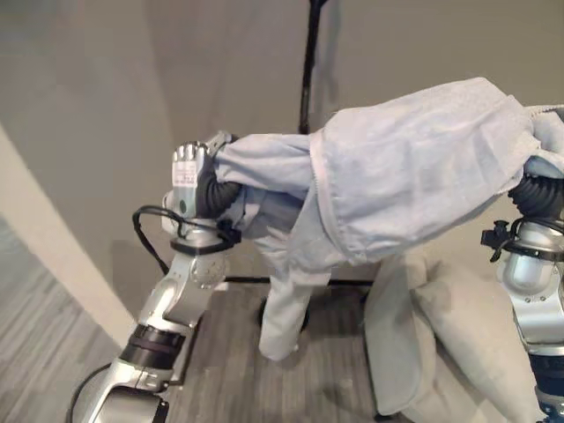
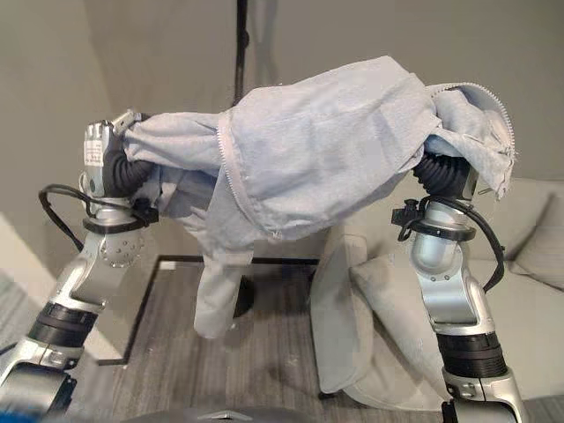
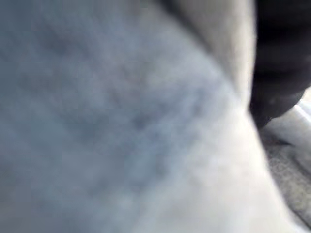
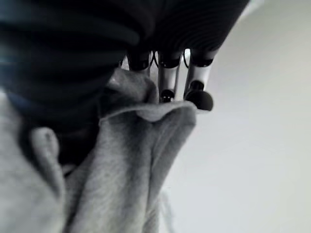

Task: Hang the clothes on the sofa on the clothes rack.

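A light grey zip jacket [image 2: 326, 150] hangs spread between my two raised hands, one sleeve [image 2: 216, 291] dangling toward the floor. My left hand [image 1: 210, 187] holds the jacket's left end, and the cloth leaves its knuckles bare; the left wrist view shows grey cloth [image 3: 121, 121] up close. My right hand [image 2: 445, 176] holds the right end, where the zipper edge [image 2: 493, 123] flops over. In the right wrist view its fingers [image 4: 167, 80] curl down onto a fold of the cloth [image 4: 146, 114]. The black pole of the clothes rack [image 1: 308, 70] stands just behind the jacket.
The rack's round black base lies on the grey wood floor below the jacket. A pale sofa [image 2: 529, 229] with a loose cushion [image 2: 388, 308] sits at the lower right, close to my right arm. A plain wall stands behind.
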{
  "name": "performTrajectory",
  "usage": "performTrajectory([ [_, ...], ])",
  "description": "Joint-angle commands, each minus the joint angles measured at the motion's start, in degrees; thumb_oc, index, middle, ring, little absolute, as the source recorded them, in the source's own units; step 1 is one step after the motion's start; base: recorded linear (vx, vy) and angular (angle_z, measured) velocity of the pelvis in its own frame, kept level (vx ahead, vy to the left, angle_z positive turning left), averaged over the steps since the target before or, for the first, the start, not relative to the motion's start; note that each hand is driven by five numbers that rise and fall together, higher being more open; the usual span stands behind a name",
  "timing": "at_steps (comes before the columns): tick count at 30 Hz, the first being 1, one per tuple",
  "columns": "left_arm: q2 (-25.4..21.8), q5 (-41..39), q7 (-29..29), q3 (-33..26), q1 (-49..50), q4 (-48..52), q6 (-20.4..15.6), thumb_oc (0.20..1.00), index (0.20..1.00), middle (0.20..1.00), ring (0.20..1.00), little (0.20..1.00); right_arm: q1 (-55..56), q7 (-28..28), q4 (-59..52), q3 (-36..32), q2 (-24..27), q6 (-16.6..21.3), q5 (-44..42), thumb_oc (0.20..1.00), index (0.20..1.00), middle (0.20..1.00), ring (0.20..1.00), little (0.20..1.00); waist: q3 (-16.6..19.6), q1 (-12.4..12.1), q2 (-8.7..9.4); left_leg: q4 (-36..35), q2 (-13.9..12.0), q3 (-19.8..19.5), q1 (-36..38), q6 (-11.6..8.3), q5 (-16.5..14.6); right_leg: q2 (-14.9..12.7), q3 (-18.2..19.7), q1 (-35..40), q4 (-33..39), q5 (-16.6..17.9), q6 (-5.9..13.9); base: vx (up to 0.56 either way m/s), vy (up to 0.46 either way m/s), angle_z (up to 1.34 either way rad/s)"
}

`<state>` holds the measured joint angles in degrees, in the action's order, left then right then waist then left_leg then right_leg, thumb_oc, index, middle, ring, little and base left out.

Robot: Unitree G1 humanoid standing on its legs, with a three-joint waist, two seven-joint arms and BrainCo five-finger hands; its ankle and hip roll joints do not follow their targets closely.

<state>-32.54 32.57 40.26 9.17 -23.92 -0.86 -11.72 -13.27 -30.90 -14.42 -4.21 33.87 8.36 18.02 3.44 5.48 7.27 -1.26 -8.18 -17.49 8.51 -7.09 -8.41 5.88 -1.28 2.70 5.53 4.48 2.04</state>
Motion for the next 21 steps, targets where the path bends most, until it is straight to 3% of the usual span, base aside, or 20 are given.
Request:
performTrajectory([
  [1, -1.41, -0.58, 3.47, 0.66, -5.08, -3.48, 1.22, 0.2, 0.2, 0.2, 0.2, 0.2, -1.83, -3.93, 1.63, -5.35, 3.44, 1.14, -1.48, 0.2, 0.2, 0.2, 0.2, 0.2, 4.57, -1.47, -1.92, 3.61, -8.56, 5.0, 0.94, -1.5, 10.6, -3.47, -0.89, -7.14, -6.44, -3.96, 5.42, 0.16, -0.044, 0.01],
  [2, -1.6, -0.47, 3.77, 0.84, -6.08, -4.13, 1.64, 0.2, 0.2, 0.2, 0.2, 0.2, -2.14, -4.02, 2.27, -4.95, 3.92, 1.06, -1.46, 0.2, 0.2, 0.2, 0.2, 0.2, 4.46, -1.73, -1.55, 2.89, -9.15, 4.74, 0.19, -1.11, 10.59, -3.99, -0.95, -6.63, -6.06, -4.26, 5.47, 0.13, -0.025, 0.07],
  [3, -2.34, 0.09, 4.29, 0.99, -8.23, -6.03, 2.54, 0.2, 0.2, 0.2, 0.2, 0.2, -3.31, -3.62, 3.58, -4.23, 4.84, 0.85, -1.86, 0.2, 0.2, 0.2, 0.2, 0.2, 4.22, -2.58, -1.01, 0.34, -7.29, 4.39, -3.38, -0.46, 8.44, -4.83, -0.93, -5.28, -4.45, -4.65, 5.36, 0.12, 0.01, 0.16],
  [5, -3.43, 1.31, 5.1, 2.31, -11.73, -8.79, 3.11, 0.2, 0.2, 0.2, 0.2, 0.2, -6.97, -3.83, 6.45, -2.19, 6.61, 1.23, -2.49, 0.2, 0.2, 0.2, 0.2, 0.2, 4.03, -3.25, -1.14, -3.39, -2.85, 3.49, -7.24, -0.15, 8.33, -5.44, 0.22, -4.89, -2.47, -4.11, 5.04, 0.05, 0.099, 0.36],
  [6, -3.88, 1.23, 5.19, 2.94, -13.42, -9.95, 3.39, 0.2, 0.2, 0.2, 0.2, 0.2, -8.79, -4.17, 8.43, -0.78, 7.26, 1.21, -3.27, 0.2, 0.2, 0.2, 0.2, 0.2, 3.53, -3.91, -1.36, -3.66, -0.02, 2.76, -10.33, 0.27, 9.08, -5.6, 0.76, -4.66, -1.98, -3.91, 4.88, 0.06, 0.167, 0.27],
  [7, -4.92, 1.26, 5.16, 3.17, -15.03, -11.75, 4.36, 0.2, 0.2, 0.2, 0.2, 0.2, -11.18, -4.39, 11.35, 1.47, 7.77, 0.76, -4.12, 0.2, 0.2, 0.2, 0.2, 0.2, 2.81, -5.32, -1.63, -3.74, 5.9, 1.58, -14.79, 1.28, 7.71, -5.17, 1.61, -3.48, -1.33, -4.24, 4.46, 0.06, 0.126, 0.12],
  [8, -4.95, 1.24, 5.21, 3.13, -15.27, -11.94, 4.37, 0.2, 0.2, 0.2, 0.2, 0.2, -11.72, -4.51, 11.79, 1.77, 7.86, 0.85, -4.17, 0.2, 0.2, 0.2, 0.2, 0.2, 2.86, -5.19, -1.5, -3.74, 6.2, 1.61, -14.93, 1.46, 7.73, -5.46, 1.65, -3.51, -1.1, -4.28, 4.57, 0.14, 0.158, 0.06],
  [9, -5.84, 0.91, 5.15, 3.5, -16.91, -13.96, 4.66, 0.2, 0.2, 0.2, 0.2, 0.2, -14.3, -4.95, 15.62, 3.69, 8.63, -0.21, -4.11, 0.2, 0.2, 0.2, 0.2, 0.2, 2.41, -6.12, -1.8, -3.74, 10.1, 1.27, -19.16, 1.86, 7.46, -5.28, 2.66, -2.14, -0.61, -4.57, 4.63, 0.11, 0.094, 0.05],
  [13, -8.0, 0.38, 5.83, 5.21, -20.36, -17.43, 4.39, 0.2, 0.2, 0.2, 0.2, 0.2, -18.52, -5.8, 21.98, 6.21, 10.46, -1.01, -5.12, 0.2, 0.2, 0.2, 0.2, 0.2, 2.51, -7.2, -2.52, -3.74, 12.04, 3.25, -23.41, 1.66, 8.56, -5.62, 4.23, 0.46, -0.53, -6.11, 4.89, 0.21, 0.145, 0.0],
  [15, -8.9, 0.42, 5.26, 4.92, -20.27, -17.39, 4.52, 0.2, 0.2, 0.2, 0.2, 0.2, -18.76, -5.41, 22.91, 6.53, 10.31, -1.42, -5.65, 0.2, 0.2, 0.2, 0.2, 0.2, 2.98, -7.54, -2.96, -3.74, 12.03, 3.81, -22.28, 1.98, 8.16, -5.52, 5.1, 1.26, -0.57, -6.42, 4.92, 0.32, 0.228, -0.3],
  [16, -10.6, 0.8, 4.87, 5.09, -19.78, -18.38, 4.69, 0.2, 0.2, 0.2, 0.2, 0.2, -18.52, -5.61, 24.87, 6.38, 10.45, -2.74, -4.9, 0.2, 0.2, 0.2, 0.2, 0.2, 5.11, -7.95, -4.18, -3.74, 11.64, 4.01, -18.83, 2.4, 10.24, -6.6, 6.11, 2.23, -0.62, -7.81, 5.26, 0.31, 0.257, -0.39],
  [21, -12.02, 0.71, 4.22, 4.13, -18.68, -17.31, 4.97, 0.2, 0.2, 0.2, 0.2, 0.2, -19.77, -6.15, 27.21, 6.05, 8.85, -4.26, -5.42, 0.2, 0.2, 0.2, 0.2, 0.2, 6.2, -8.77, -4.69, -3.74, 11.55, 7.35, -15.01, 3.87, 11.03, -8.9, 7.0, 2.72, -2.07, -8.19, 6.31, 0.26, 0.254, -0.43],
])
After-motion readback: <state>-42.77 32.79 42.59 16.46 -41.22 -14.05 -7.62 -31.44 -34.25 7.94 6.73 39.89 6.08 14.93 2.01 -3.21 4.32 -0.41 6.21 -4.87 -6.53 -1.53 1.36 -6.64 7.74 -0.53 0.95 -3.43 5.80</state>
